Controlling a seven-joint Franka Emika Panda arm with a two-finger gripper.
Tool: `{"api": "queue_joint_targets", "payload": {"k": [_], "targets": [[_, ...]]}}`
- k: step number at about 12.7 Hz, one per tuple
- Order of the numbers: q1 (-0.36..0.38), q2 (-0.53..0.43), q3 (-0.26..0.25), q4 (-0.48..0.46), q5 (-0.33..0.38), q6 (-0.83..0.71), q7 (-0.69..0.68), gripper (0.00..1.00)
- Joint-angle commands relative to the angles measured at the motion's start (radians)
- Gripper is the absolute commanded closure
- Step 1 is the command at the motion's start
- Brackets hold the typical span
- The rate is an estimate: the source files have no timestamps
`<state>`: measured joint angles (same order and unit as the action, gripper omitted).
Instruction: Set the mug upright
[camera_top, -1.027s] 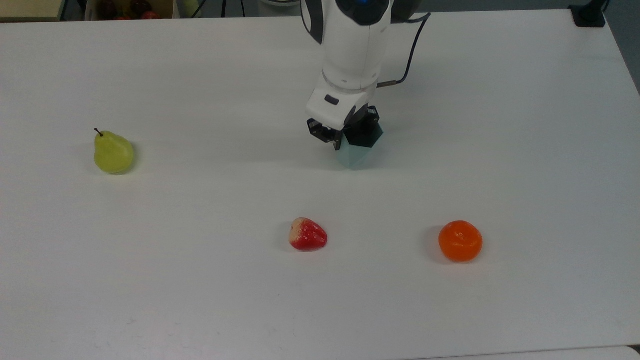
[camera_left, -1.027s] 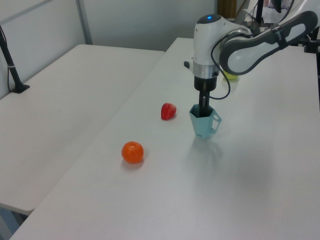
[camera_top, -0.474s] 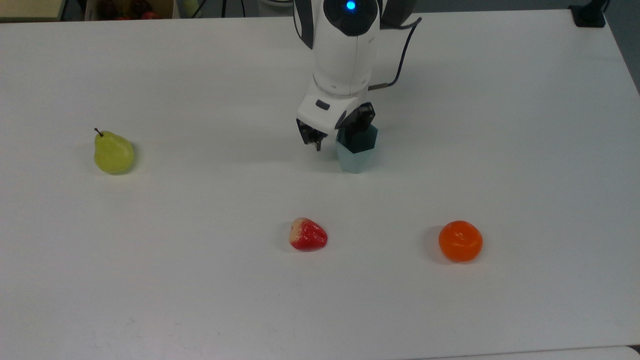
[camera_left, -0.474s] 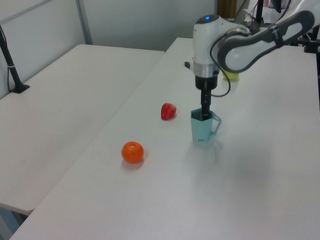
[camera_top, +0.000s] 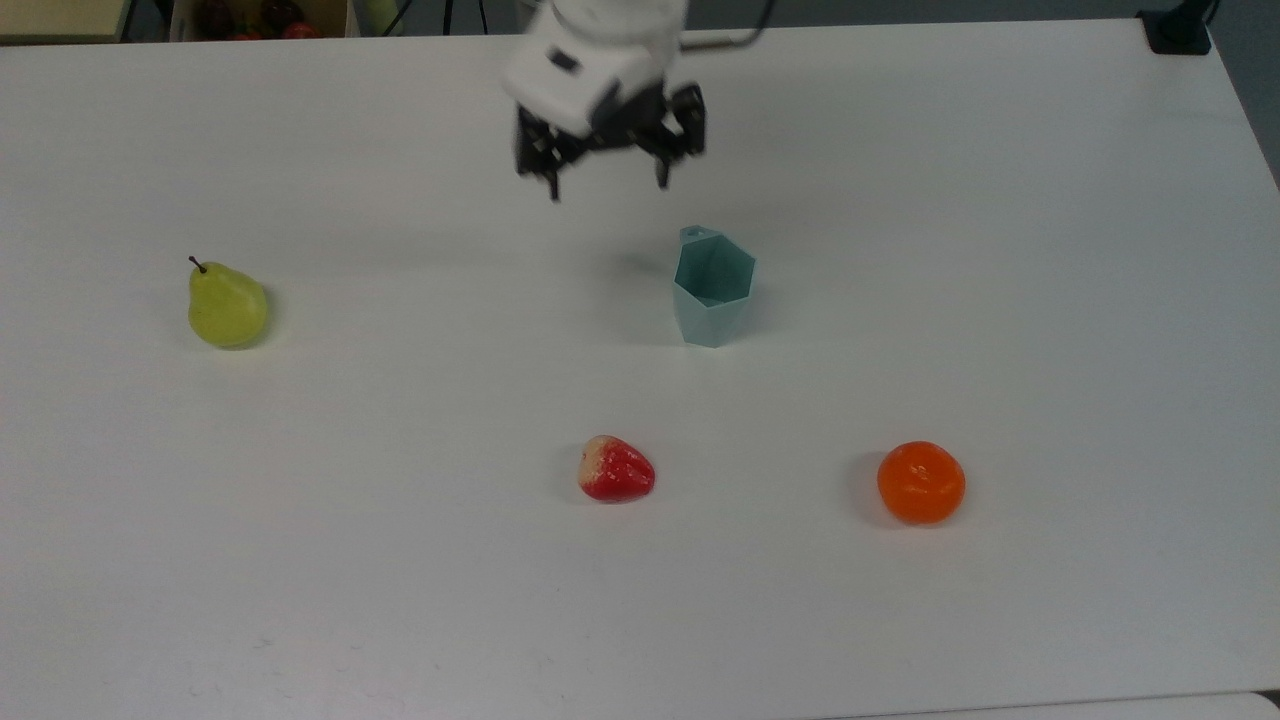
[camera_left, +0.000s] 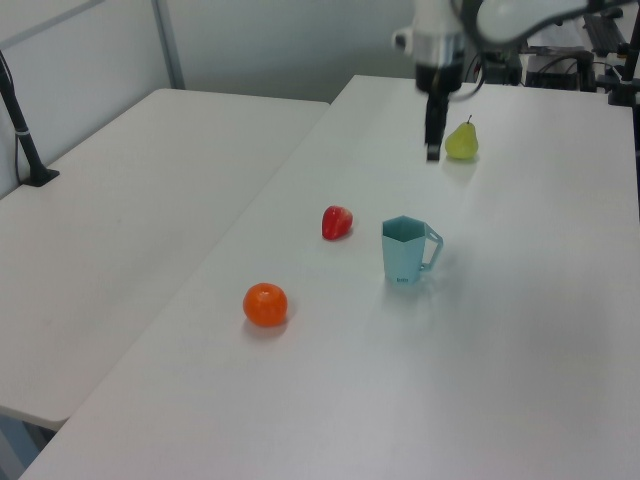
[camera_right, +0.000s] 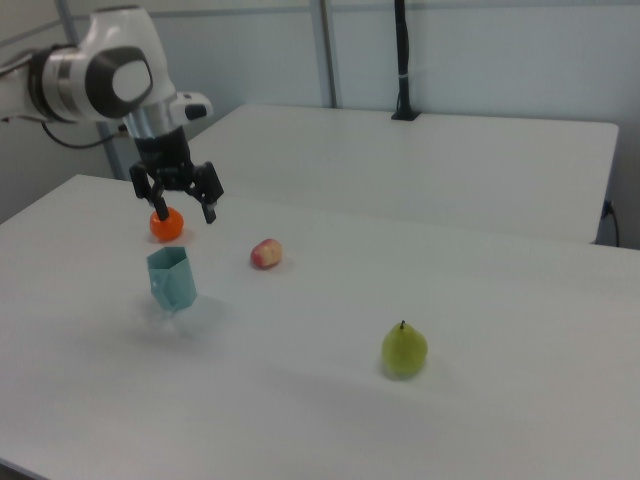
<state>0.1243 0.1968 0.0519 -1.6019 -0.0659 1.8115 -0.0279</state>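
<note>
My jaws (camera_top: 606, 178) were spread wide with nothing in them. Below them and off to the top view's right, the mug (camera_top: 712, 287) stood upright on the worktop (camera_top: 1000, 300). If I dipped low there, I might have knocked it over.

The mug (camera_top: 712, 287) stands upright on the surface (camera_top: 1000, 300), near its middle. In the top view the pear (camera_top: 226, 305) lies far to its left, the strawberry (camera_top: 616, 470) nearer the top view's bottom edge, the orange (camera_top: 921, 483) right of the strawberry. The gripper (camera_top: 606, 172) hangs above, up and left of the mug, apart from it.
</note>
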Motion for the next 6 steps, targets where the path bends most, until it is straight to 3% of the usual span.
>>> {"api": "queue_joint_targets", "payload": {"k": [1,4,6], "targets": [[-0.006,-0.135,-0.066,-0.032,0.021,-0.119,0.01,0.0],[-0.008,-0.195,-0.121,-0.032,0.05,-0.185,0.008,0.0],[-0.008,-0.201,-0.129,-0.032,0.055,-0.185,0.01,0.0]]}}
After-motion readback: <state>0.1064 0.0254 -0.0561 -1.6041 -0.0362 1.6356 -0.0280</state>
